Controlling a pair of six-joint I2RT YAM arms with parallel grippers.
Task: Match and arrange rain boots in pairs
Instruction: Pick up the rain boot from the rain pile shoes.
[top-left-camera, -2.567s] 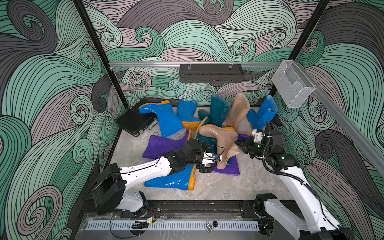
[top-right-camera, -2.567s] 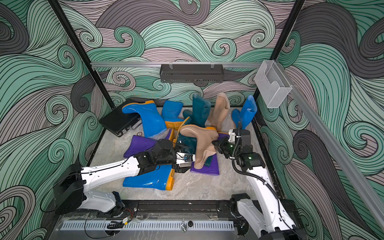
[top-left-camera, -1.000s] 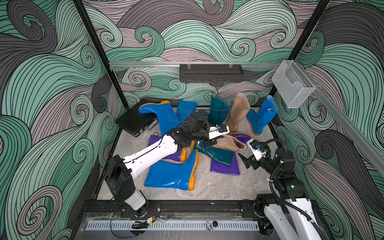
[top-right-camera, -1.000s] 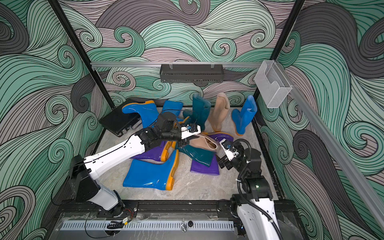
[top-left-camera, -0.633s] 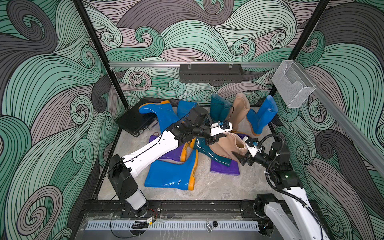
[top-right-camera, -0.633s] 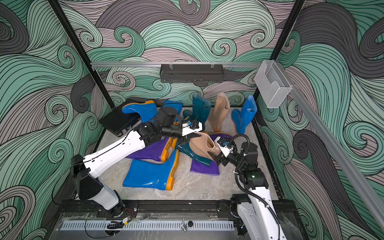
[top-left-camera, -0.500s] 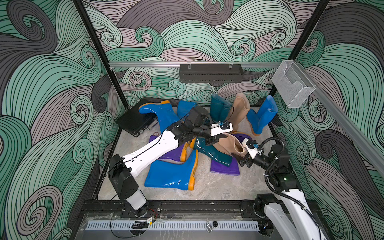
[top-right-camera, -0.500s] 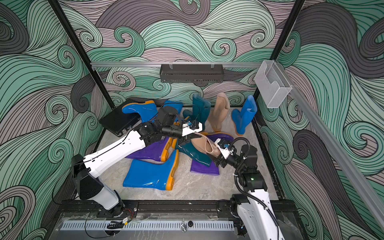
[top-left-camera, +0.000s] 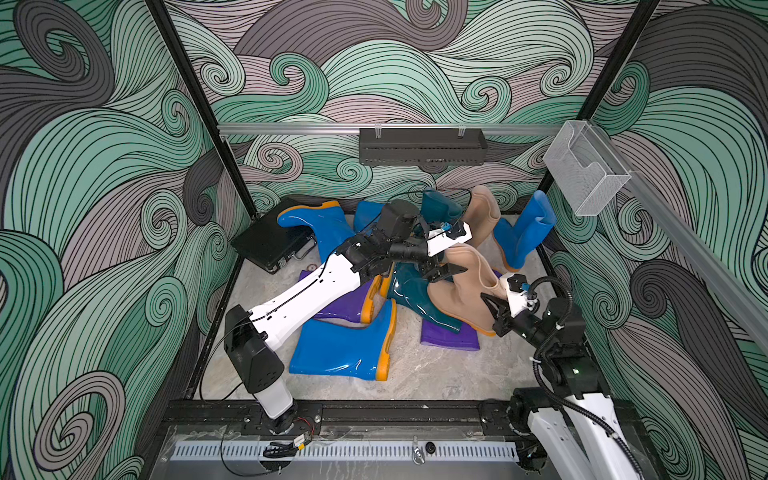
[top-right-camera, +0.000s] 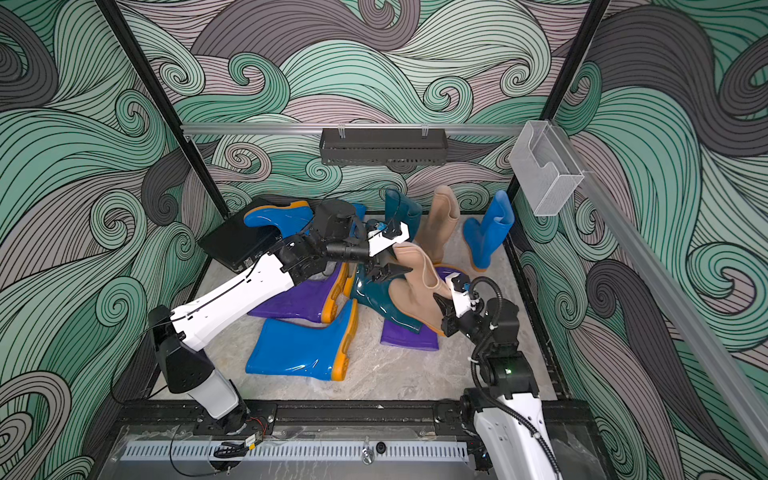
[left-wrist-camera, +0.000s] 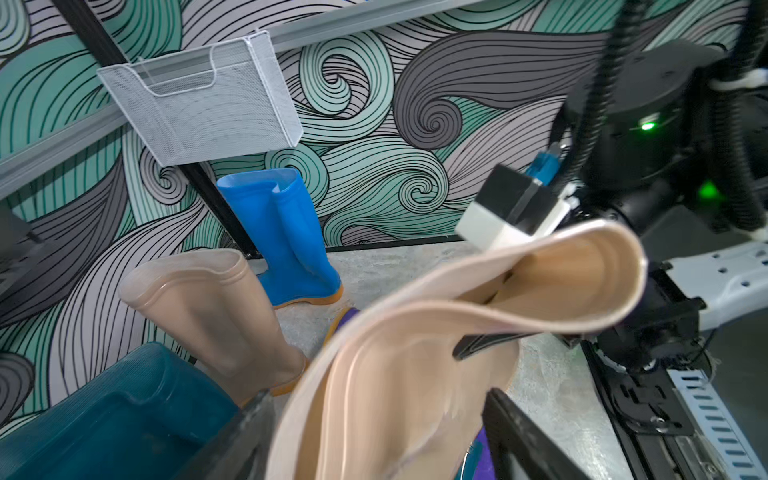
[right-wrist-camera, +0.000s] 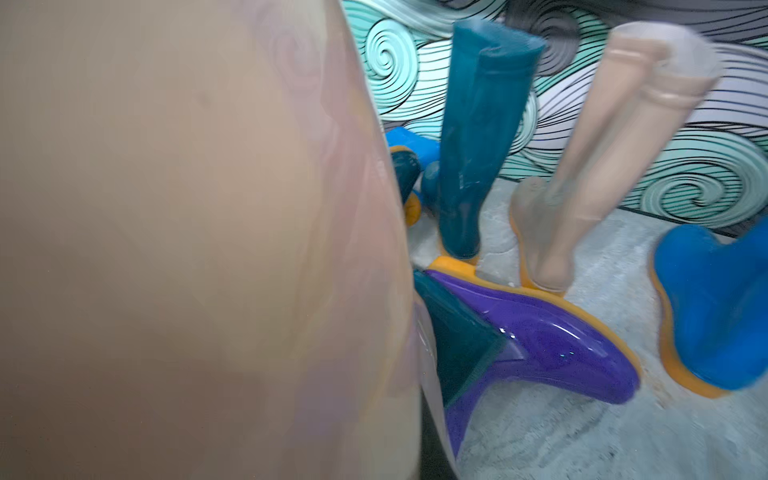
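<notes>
The right gripper (top-left-camera: 496, 308) is clamped on the near end of the rim of a beige boot (top-left-camera: 465, 286), with one finger inside the flattened opening and one outside. The left gripper (top-left-camera: 462, 252) stands spread wide astride the far end of that rim. Whether its fingers (left-wrist-camera: 249, 436) touch the boot cannot be told. The boot lies tilted with its foot across a fallen teal boot (top-left-camera: 409, 291) and a purple boot (top-left-camera: 449, 334), in the right half of the floor (top-left-camera: 436, 374). Just behind it three boots stand close along the back wall: a teal one (top-left-camera: 440, 205), a beige one (top-left-camera: 484, 212) and a blue one (top-left-camera: 525, 230) near the right corner post. That leaves little room there. To the left lie a second purple boot (top-left-camera: 345, 305), a flat blue boot (top-left-camera: 340, 349), and a further blue boot (top-left-camera: 324, 224) resting on the black case (top-left-camera: 266, 245) in the back left corner. Bare floor shows in front of the pile up to the front rail (top-left-camera: 374, 409), and in a narrow strip along the right wall. The right arm rises from the front right corner, bent sharply at the elbow, with its wrist reaching back and inward. The left arm rises from the front left, and its long white forearm stretches diagonally over the second purple boot toward the back centre.
</notes>
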